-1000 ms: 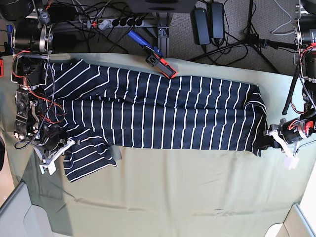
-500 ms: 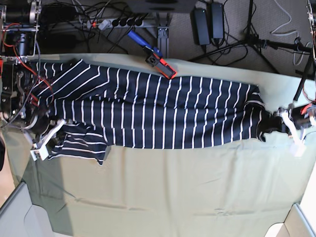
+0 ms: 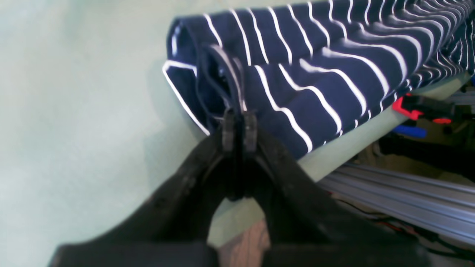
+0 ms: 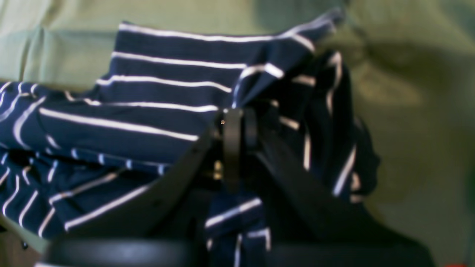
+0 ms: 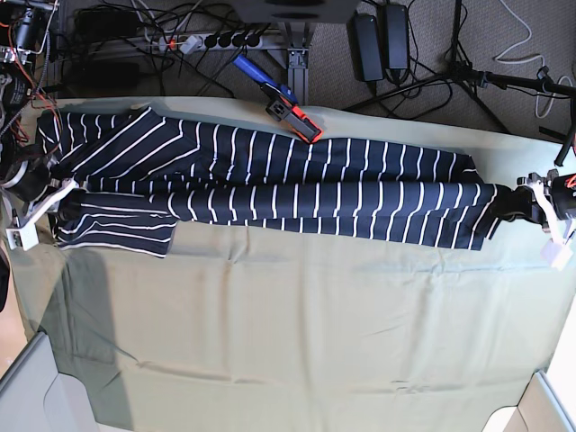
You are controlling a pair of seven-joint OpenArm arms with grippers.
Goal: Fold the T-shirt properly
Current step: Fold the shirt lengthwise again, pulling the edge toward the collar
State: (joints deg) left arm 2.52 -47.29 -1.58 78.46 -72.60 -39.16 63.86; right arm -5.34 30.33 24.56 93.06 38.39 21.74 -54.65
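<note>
The T-shirt (image 5: 288,193), dark navy with thin white stripes, lies stretched as a long band across the back half of the olive-green cloth (image 5: 297,342). My left gripper (image 5: 515,203) at the base view's right is shut on the shirt's right end; in the left wrist view the gripper (image 3: 239,115) pinches a folded edge of the shirt (image 3: 297,74). My right gripper (image 5: 61,203) at the base view's left is shut on the shirt's left end, by a sleeve; in the right wrist view the gripper (image 4: 239,118) pinches bunched fabric of the shirt (image 4: 156,96).
A red-and-blue clamp (image 5: 290,110) sits at the table's back edge, touching the shirt's far edge. Behind it are a power strip (image 5: 211,40), cables and black adapters (image 5: 382,40). Grey corners (image 5: 27,387) stand at the front left and front right.
Both grippers moved outward and toward the back, each still holding fabric. The shirt was pulled longer and narrower, and its front edge and left sleeve drew back from the table's middle.
</note>
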